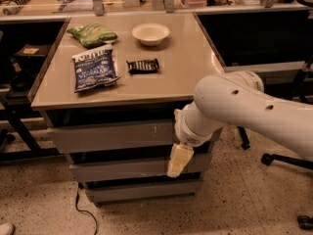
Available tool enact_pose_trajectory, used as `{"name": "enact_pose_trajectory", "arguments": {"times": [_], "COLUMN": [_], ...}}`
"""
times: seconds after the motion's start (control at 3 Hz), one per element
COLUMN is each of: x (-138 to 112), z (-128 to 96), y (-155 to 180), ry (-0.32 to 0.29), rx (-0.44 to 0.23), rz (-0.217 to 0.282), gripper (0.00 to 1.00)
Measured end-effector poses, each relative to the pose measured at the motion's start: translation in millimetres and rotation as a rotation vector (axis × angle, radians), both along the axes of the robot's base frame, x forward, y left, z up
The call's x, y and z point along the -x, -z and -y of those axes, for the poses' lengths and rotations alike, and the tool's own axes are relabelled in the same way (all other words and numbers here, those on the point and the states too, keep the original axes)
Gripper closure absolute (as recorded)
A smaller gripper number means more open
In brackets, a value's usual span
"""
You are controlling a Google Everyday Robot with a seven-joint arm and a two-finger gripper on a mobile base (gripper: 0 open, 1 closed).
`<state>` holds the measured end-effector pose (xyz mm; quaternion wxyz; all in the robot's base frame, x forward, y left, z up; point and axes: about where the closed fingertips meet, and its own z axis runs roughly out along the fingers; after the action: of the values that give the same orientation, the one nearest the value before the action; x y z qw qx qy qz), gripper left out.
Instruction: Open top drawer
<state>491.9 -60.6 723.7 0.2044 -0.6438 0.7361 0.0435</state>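
The top drawer [110,136] is the wide grey handleless front just under the tabletop, with small white scratches right of its centre. It sits level with the cabinet, above two narrower grey fronts. My gripper [178,160] hangs down from the white arm [244,106] in front of the cabinet's right part. Its cream tip lies over the middle drawer front [122,169], just below the top drawer's lower right edge. The arm hides the right end of the top drawer front.
On the tabletop [186,67] lie a blue chip bag [95,68], a green bag [93,34], a white bowl [150,33] and a dark snack bar [143,65]. A chair base [286,160] stands on the floor at right. A cable [84,210] trails below the cabinet.
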Motion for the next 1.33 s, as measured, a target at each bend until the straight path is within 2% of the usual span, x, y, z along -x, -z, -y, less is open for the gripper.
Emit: {"name": "enact_pose_trajectory", "arguments": {"times": [0.67,1.33], "x": [-30,-52], "z": [-27,-35], "y": [40,75], "ry": [-0.06,-0.1], "rx": [-0.002,0.009], "rz": [0.006,0.008], "gripper": [0.0,0.0]}}
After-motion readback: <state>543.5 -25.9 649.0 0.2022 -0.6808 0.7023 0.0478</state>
